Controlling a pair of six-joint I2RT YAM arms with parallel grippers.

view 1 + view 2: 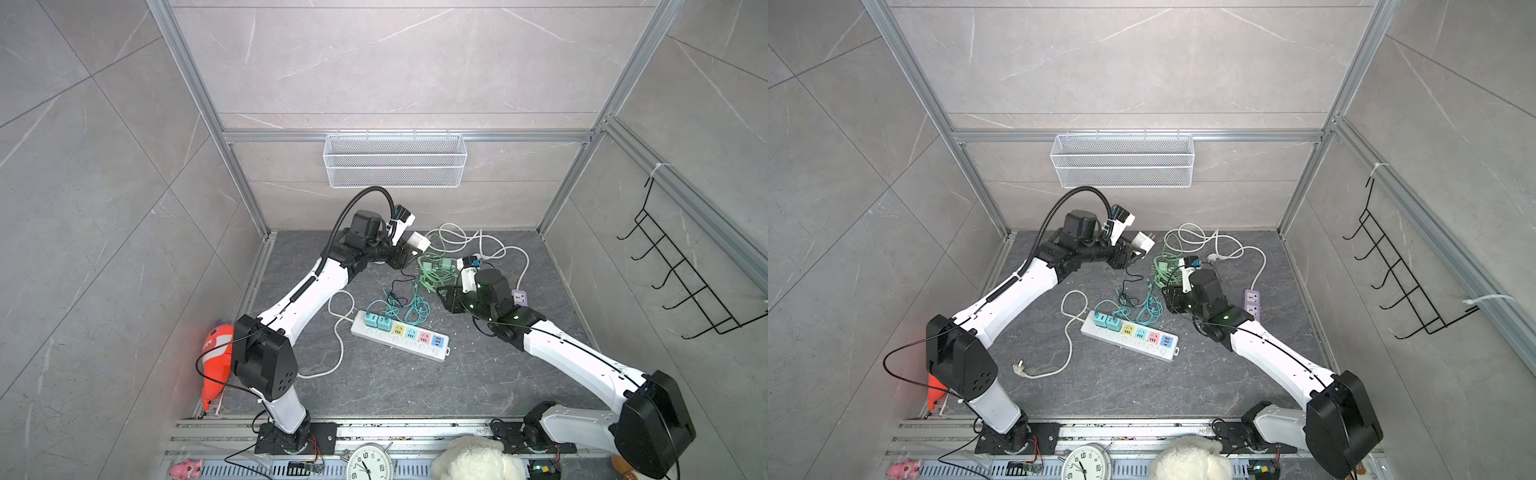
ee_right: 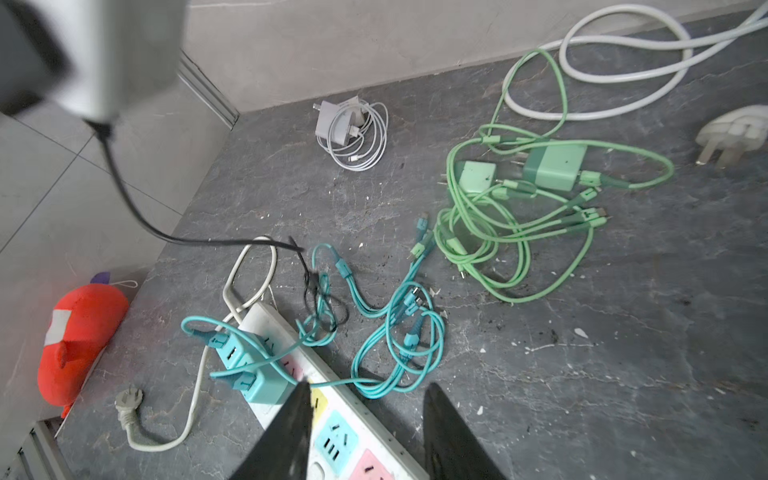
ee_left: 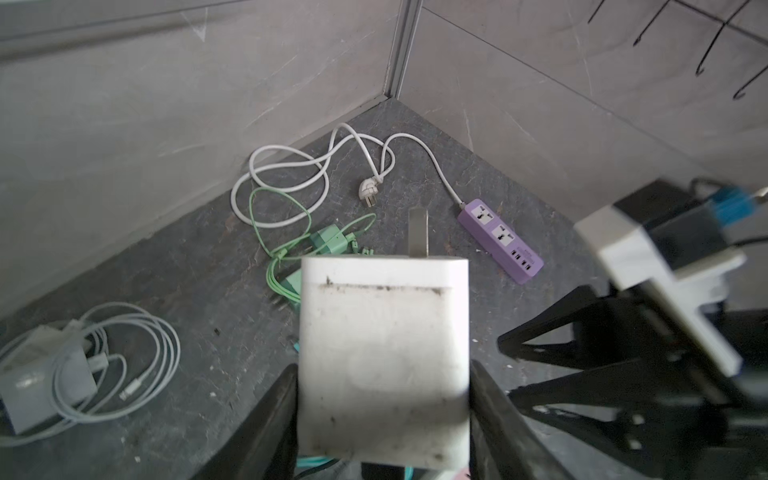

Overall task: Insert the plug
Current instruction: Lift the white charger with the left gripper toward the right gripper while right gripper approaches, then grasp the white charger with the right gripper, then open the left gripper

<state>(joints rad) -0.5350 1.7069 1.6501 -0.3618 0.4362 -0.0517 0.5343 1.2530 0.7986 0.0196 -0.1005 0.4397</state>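
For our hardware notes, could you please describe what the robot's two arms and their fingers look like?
Both the left arm and right arm have white tubular links between bulky black joint housings. A ribbed black conduit loops above the left wrist; a thin black cable runs along the right arm's links, where a green light glows. The fingers are black and tapered.

Only the clock (image 1: pixel 369 463) face shows readable numerals, 9 and 12.
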